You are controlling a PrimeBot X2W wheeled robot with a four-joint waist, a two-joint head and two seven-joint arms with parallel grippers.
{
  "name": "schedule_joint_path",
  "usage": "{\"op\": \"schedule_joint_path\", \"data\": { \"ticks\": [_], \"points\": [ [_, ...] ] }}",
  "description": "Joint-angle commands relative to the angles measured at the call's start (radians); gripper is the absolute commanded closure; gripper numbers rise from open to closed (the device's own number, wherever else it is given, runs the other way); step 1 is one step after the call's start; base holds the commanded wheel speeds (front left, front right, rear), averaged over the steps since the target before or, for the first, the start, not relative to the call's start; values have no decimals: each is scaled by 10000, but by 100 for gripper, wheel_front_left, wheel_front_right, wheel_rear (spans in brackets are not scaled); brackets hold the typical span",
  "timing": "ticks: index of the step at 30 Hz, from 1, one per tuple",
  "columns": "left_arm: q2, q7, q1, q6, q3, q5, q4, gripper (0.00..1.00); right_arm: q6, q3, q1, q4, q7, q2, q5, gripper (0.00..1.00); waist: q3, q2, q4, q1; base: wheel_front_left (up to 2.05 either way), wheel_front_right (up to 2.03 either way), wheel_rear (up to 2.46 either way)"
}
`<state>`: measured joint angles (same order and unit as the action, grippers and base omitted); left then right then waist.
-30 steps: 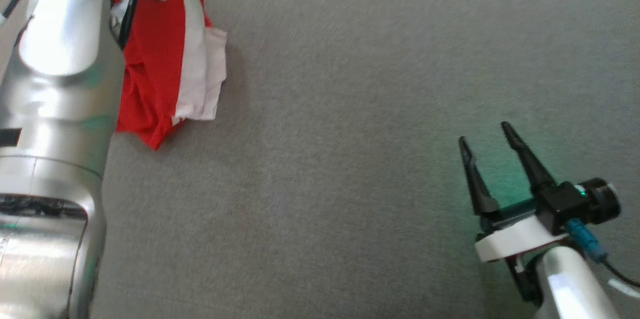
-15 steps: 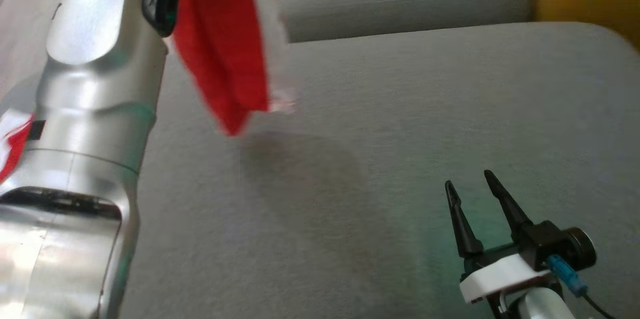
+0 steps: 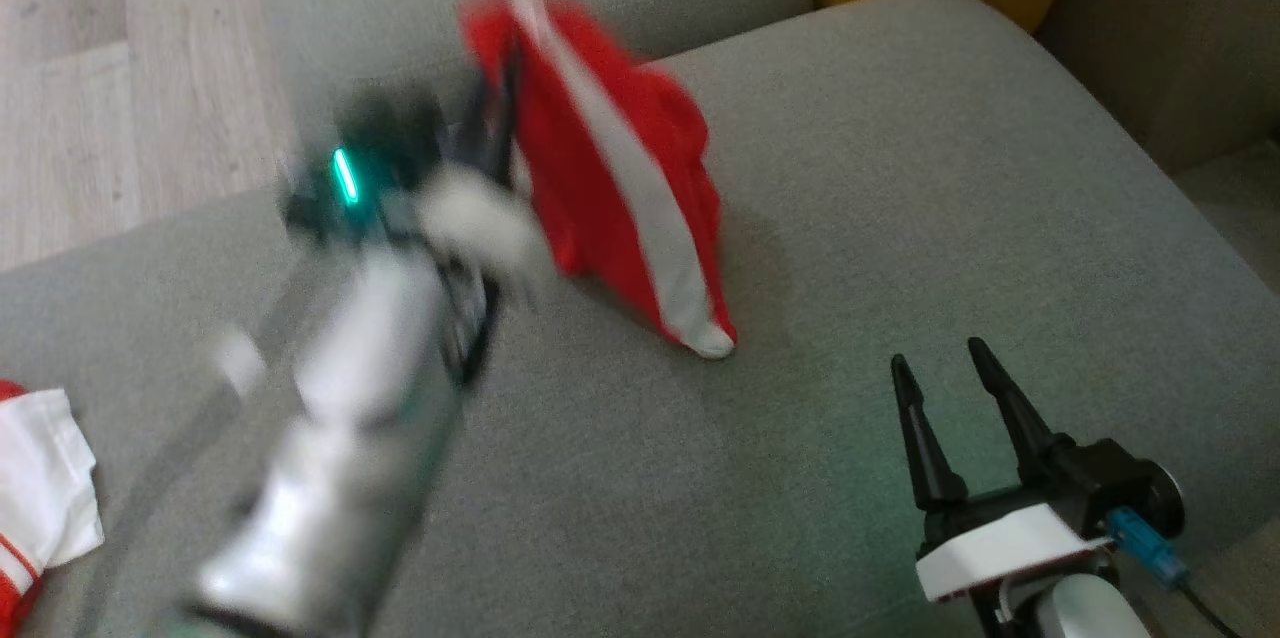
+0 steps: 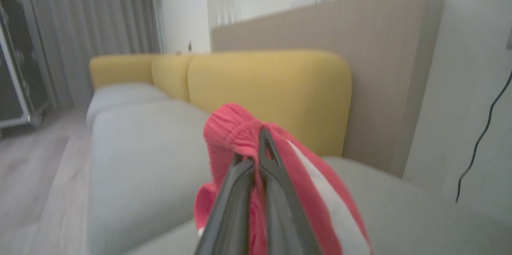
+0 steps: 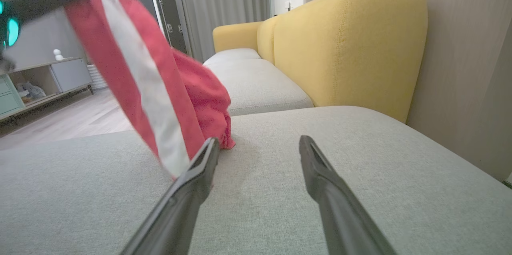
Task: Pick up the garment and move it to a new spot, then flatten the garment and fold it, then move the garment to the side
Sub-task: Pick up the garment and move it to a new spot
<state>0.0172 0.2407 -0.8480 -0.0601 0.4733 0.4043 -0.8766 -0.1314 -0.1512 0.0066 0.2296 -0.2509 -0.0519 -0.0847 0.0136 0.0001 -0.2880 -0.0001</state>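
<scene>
Left gripper (image 3: 497, 83), blurred, pinched the red-and-white garment (image 3: 610, 178) over the grey sofa seat (image 3: 900, 168), with the right gripper (image 3: 940, 363) spread wide nearby. Left wrist view: yellow backrest (image 4: 272, 87) behind. Right wrist view: wood floor (image 5: 80, 119), grey curtains (image 5: 228, 3).

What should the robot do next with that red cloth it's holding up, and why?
Probably lower the left claw to lay the red garment down on the grey sofa cushion. That claw is shut on the garment's top, the cloth hangs bunched with its bottom end about at the cushion, and the open right claw sits apart from it.
</scene>
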Motion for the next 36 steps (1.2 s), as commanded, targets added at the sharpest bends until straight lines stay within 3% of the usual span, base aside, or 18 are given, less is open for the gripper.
{"op": "schedule_joint_path", "data": {
  "ticks": [1,5,8,9,10,11,12,21,30,36],
  "points": [
    [334,175,880,291,76,159,384,100,7,-134,-268,-355,-109,15,-35,0,-221,-1,43,1,0,0,0],
    [333,204,3217,1026,271,368,1887,100,7,133,-108,-308,-109,15,88,0,-468,-1,506,1,0,0,0],
    [332,207,4674,1243,392,504,2831,100,7,372,43,-298,-109,15,133,0,-446,-1,976,1,0,0,0],
    [332,207,5069,1302,419,570,3094,65,7,435,79,-298,-109,16,164,0,-412,-1,1138,1,0,0,0],
    [332,207,5419,1383,423,601,3398,23,7,527,120,-308,-109,16,167,0,-361,-1,1324,1,0,0,0],
    [332,207,5419,1383,423,601,3398,23,7,527,120,-308,-109,16,167,0,-361,-1,1324,1,0,0,0],
    [332,208,5752,1474,398,589,3709,0,7,586,154,-318,-109,16,169,0,-301,-1,1485,1,0,0,0],
    [332,209,8303,2208,-897,-1218,6411,0,7,898,754,-352,-109,16,252,0,433,-1,2917,1,0,0,0],
    [343,209,9837,2287,-2365,-2527,8246,0,7,990,1492,-375,-109,16,317,0,1109,-1,3575,1,0,0,0],
    [626,210,10577,2146,-2377,-3639,8765,0,7,921,1796,-563,-109,16,284,0,1277,-1,3646,1,0,0,0]
  ]
}}
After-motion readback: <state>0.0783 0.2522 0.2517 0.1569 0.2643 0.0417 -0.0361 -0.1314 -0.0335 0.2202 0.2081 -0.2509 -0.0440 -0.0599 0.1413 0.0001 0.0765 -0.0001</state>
